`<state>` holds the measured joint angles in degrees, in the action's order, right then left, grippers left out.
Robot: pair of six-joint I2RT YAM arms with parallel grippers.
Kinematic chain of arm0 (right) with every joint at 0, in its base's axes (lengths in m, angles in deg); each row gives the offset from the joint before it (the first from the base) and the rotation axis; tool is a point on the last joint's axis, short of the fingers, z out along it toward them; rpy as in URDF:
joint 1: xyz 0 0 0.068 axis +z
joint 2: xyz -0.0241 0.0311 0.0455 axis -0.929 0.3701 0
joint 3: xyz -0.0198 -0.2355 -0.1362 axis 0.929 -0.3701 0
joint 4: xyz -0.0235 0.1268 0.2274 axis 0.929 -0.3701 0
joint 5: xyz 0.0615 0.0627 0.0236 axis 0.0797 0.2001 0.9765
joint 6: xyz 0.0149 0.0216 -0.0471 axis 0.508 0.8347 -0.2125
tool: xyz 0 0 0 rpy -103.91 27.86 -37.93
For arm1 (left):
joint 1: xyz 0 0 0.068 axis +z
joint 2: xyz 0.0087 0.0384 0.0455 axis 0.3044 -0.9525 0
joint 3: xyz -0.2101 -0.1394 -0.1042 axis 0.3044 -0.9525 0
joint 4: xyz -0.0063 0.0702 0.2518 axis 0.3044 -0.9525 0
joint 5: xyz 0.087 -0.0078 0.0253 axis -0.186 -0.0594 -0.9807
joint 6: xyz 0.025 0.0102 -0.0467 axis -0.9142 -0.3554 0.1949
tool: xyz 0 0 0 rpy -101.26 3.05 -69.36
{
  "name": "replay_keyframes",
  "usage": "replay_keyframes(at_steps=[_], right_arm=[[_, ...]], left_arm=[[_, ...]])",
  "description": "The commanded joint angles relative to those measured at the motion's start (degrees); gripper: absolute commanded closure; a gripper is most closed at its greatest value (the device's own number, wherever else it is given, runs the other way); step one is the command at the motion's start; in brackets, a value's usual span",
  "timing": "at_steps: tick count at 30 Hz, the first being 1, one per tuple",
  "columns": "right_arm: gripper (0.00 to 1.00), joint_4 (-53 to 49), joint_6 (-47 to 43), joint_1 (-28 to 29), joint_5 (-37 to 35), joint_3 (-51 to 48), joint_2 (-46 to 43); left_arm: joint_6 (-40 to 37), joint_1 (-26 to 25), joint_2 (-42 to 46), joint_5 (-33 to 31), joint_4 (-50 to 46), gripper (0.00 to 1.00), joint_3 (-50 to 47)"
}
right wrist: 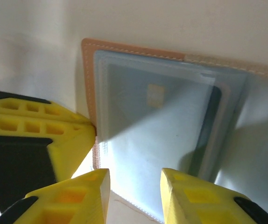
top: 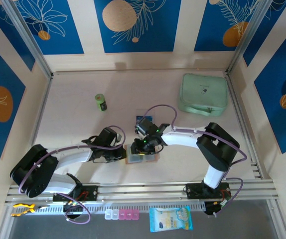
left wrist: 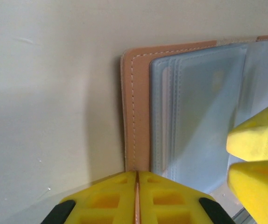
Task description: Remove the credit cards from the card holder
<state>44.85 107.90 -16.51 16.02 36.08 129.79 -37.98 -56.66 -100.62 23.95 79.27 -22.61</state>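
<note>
The tan card holder [top: 141, 158] lies open on the table between the two arms, its grey-blue clear pockets facing up. My left gripper [left wrist: 137, 173] is shut on the stitched leather edge of the card holder [left wrist: 137, 98]. My right gripper [right wrist: 135, 179] hangs open over a clear pocket, its fingers standing apart above the pocket's near edge with nothing between them. A pale credit card [right wrist: 155, 100] with a gold chip shows through that pocket, and a dark credit card [right wrist: 209, 126] sits in the pocket behind it. The right gripper's yellow fingers [left wrist: 255, 140] show in the left wrist view.
A mint-green case [top: 203, 93] lies at the back right. A small green cylinder [top: 101, 102] stands at the back left. Beyond the near rail lie a pink and white pill box [top: 122, 214], a blue packet [top: 170, 219] and a yellow tool [top: 23, 209].
</note>
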Motion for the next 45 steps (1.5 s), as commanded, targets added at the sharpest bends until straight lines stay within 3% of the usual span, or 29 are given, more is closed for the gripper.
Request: replay_keyframes(at_steps=[1, 15, 30, 36, 45], right_arm=[[0.66, -3.6, 0.8, 0.3, -2.4, 1.4, 0.5], [0.68, -6.9, -0.6, -0.4, -4.8, 0.0, -2.1], [0.69, -2.0, 0.9, -1.2, -2.5, -3.7, -2.5], [0.71, 0.3, 1.8, -1.9, -1.4, -5.9, -2.9], [0.73, 2.1, 2.9, -2.6, -0.4, -7.4, -4.1]], left_arm=[[-0.2, -0.6, -1.0, -0.6, -0.8, 0.9, 0.5], [-0.3, -0.6, -0.2, -1.0, -1.7, 0.9, 0.6], [-0.6, -0.6, 5.4, -2.6, -6.0, 0.89, 5.3], [1.2, -0.7, 4.8, -0.8, -3.2, 0.86, 6.3], [3.4, -3.2, -1.4, 0.5, 1.7, 0.73, 8.4]])
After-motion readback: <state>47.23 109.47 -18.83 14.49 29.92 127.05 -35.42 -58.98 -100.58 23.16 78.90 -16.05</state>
